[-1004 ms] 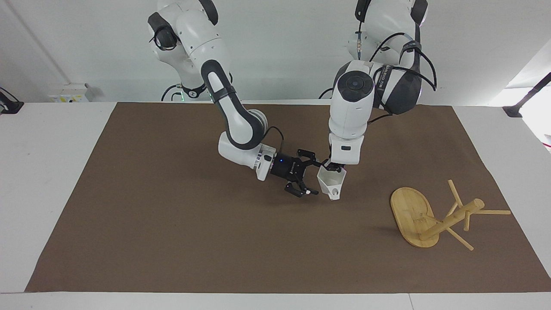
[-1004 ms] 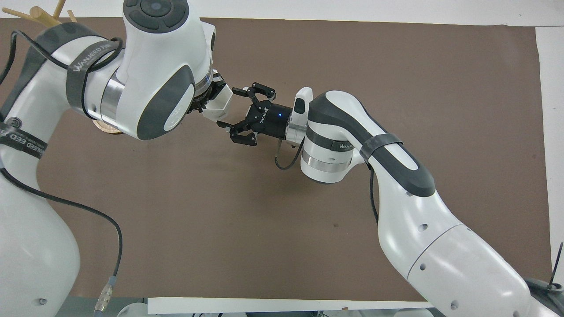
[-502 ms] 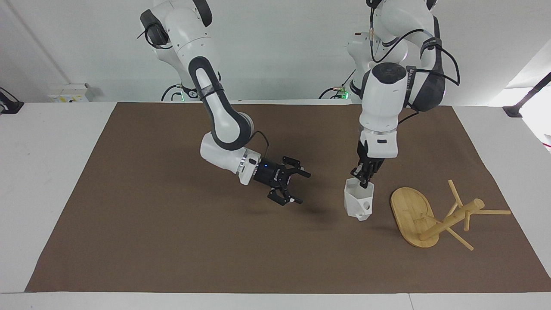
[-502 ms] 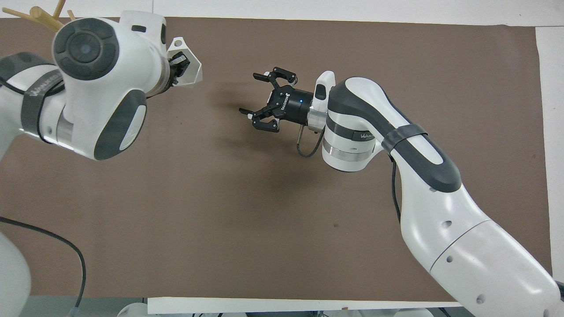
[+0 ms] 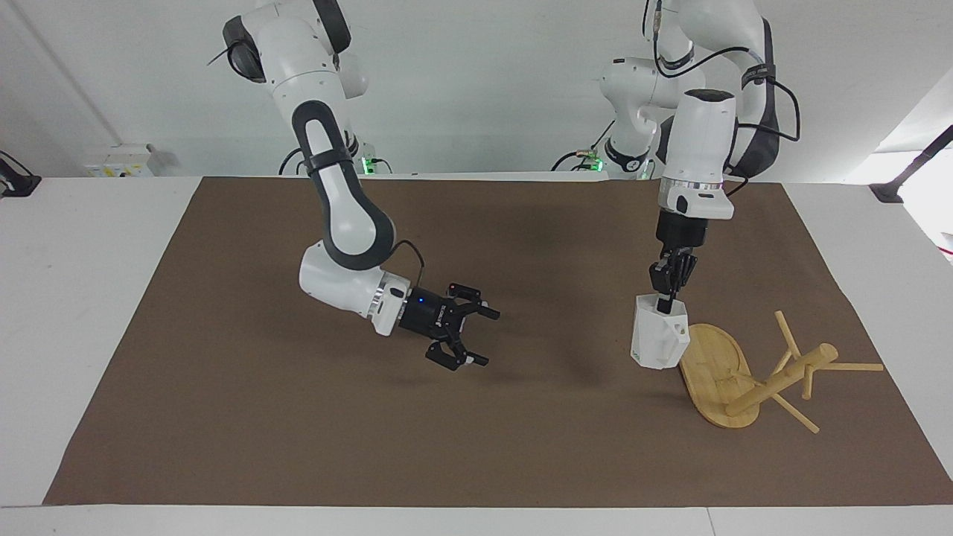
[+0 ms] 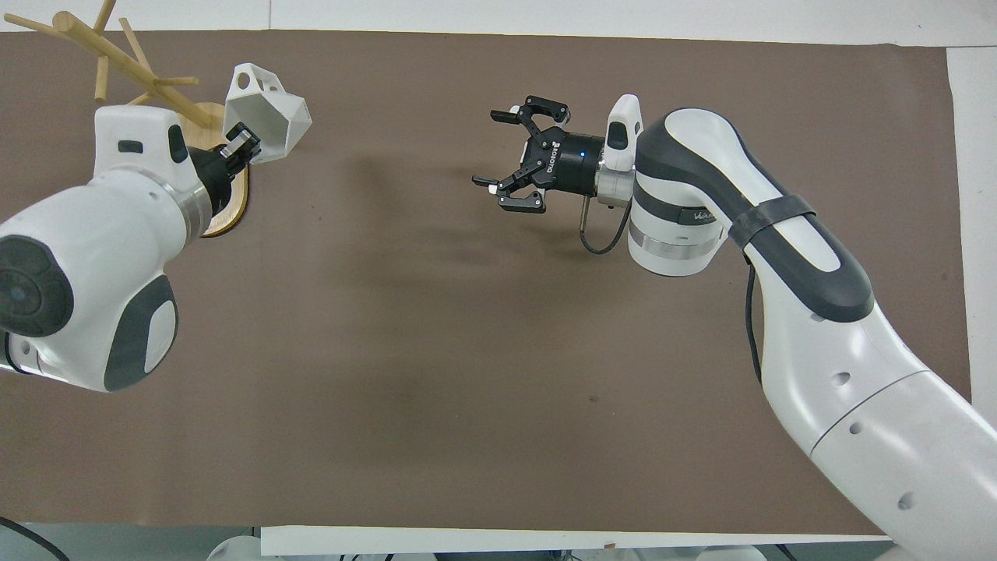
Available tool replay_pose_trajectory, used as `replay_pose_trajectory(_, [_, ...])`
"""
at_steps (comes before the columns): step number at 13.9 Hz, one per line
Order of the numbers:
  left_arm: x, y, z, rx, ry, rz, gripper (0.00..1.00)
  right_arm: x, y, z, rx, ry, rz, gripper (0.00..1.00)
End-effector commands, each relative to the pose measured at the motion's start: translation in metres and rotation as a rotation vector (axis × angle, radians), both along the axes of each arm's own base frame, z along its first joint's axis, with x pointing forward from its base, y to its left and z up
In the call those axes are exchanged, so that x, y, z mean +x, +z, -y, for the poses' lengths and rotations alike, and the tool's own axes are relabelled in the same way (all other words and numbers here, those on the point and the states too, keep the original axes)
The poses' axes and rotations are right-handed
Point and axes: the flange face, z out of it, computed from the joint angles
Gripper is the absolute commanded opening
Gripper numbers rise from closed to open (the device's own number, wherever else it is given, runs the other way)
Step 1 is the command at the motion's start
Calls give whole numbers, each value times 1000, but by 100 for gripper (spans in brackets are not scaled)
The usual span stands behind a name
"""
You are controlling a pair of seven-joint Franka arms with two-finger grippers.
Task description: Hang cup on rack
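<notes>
Overhead only: cup (image 6: pixel 269 113) rim's faceted opening.

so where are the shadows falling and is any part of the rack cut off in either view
Facing view: soft shadows lie on the brown mat under the open right gripper and beside the cup held by the left gripper; the rack shows whole. Overhead view: a faint shadow lies under the right gripper; the rack is clipped by the picture's edge and partly hidden by the left arm.
</notes>
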Motion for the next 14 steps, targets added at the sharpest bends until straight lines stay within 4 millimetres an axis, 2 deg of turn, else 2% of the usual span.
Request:
replay_pose_trajectory(1, [-21,-5,-11,-40,-17,104,0,10,12,38,-25,51,-38,100])
replay_pose_trajectory(3, [-15,-16,-24,-63,9,129,0,15,16,65,-59,86,-74,100])
replay_pose_trajectory(6, [2,-34,-45,-48,47,109,0,13,63,98,-195,105,-80,100])
replay_pose_trajectory(10, [25,-42,-44,-45,51,102,0,0,116,131,-351,111,-127,100])
replay_pose_trajectory(14, [40,-47,-52,-33,60,100,0,-21,156,163,-519,122,-211,100])
